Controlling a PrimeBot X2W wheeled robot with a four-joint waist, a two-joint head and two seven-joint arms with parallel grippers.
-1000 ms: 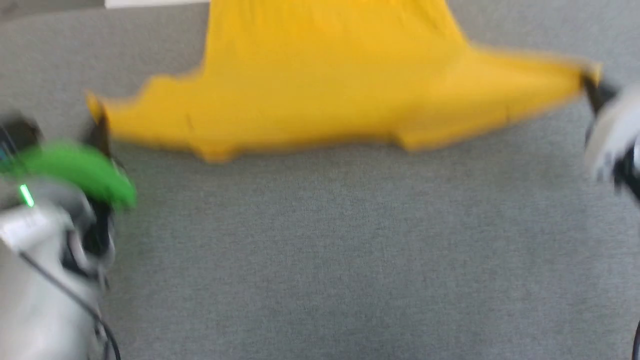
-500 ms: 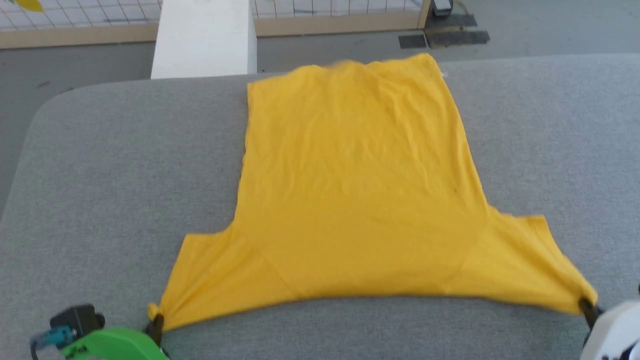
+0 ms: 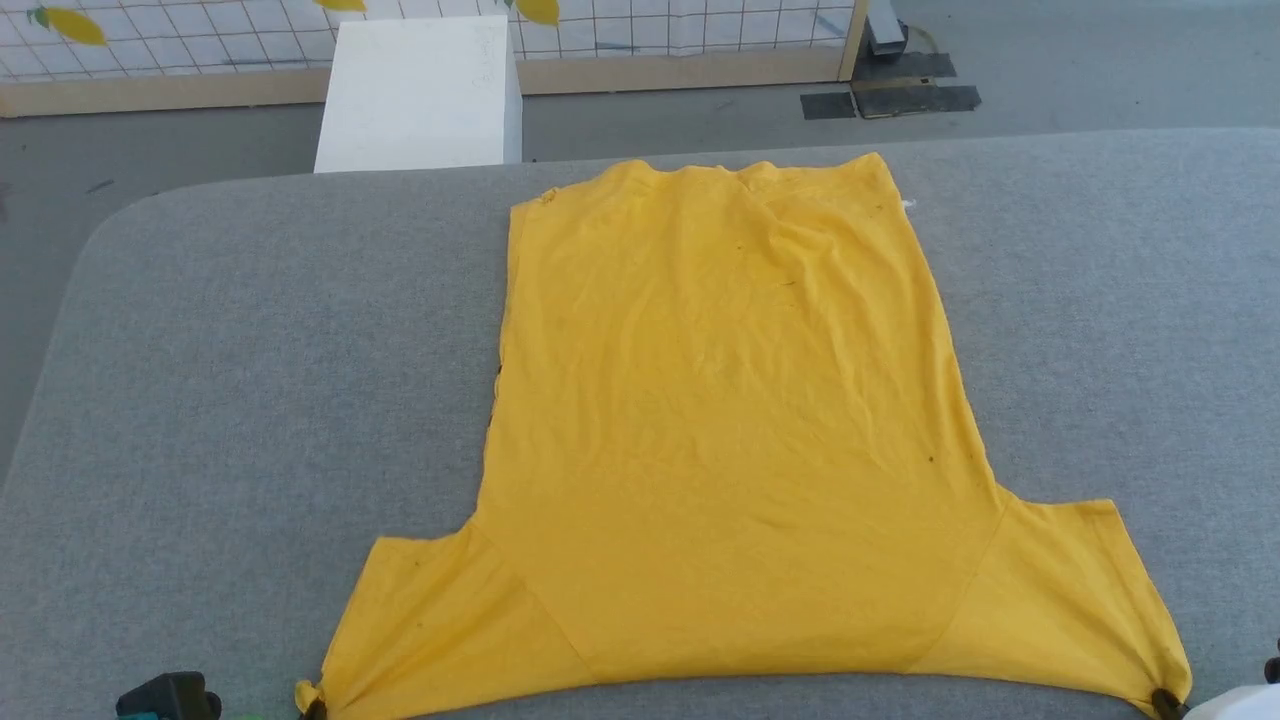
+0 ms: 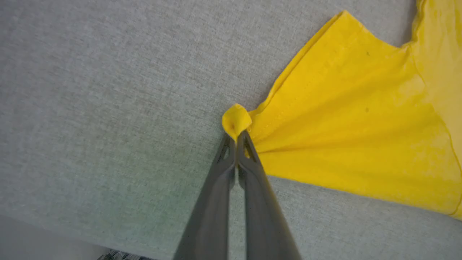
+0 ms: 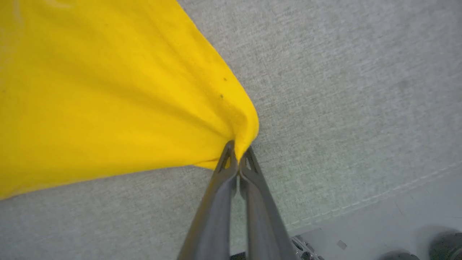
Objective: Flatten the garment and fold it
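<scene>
Two sleeve tips we held: left gripper [image 4: 236,136] and right gripper [image 5: 238,151] each had jaws clamped on the yellow T-shirt [image 3: 720,420], lying flat across the frame's centre on the grey table [image 3: 250,350].

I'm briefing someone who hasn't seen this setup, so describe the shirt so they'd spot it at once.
On the big grey fabric-topped table, the yellow T-shirt lies spread flat, sleeves toward the robot. The left gripper and right gripper each pinch a sleeve corner. Its bright yellow sets it apart from the grey surface and the white box beyond the table.
</scene>
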